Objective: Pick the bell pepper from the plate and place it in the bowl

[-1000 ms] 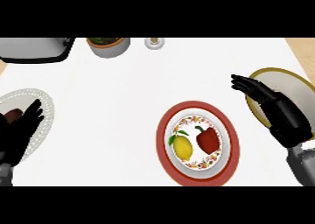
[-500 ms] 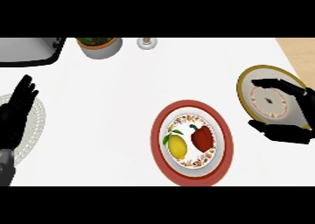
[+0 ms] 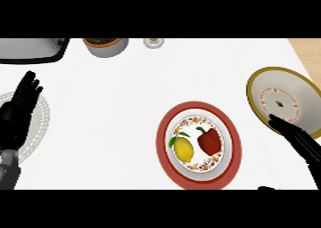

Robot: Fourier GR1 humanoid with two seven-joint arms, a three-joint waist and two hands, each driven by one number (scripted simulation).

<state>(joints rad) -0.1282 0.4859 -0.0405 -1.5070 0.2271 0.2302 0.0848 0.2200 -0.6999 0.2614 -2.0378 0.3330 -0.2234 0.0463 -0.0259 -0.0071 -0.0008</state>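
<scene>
Right hand open, bell pepper left, apart

The counter top is plain white and fills almost all of the view. The light on it is even, with only soft shadows. At the far right corner a strip of pale wood shows beyond the counter's edge, and a small piece of the same tan colour shows at the far left edge. At the far left stands a grey appliance with a dark base. Near it is a grey pot, then a small white shaker.
</scene>
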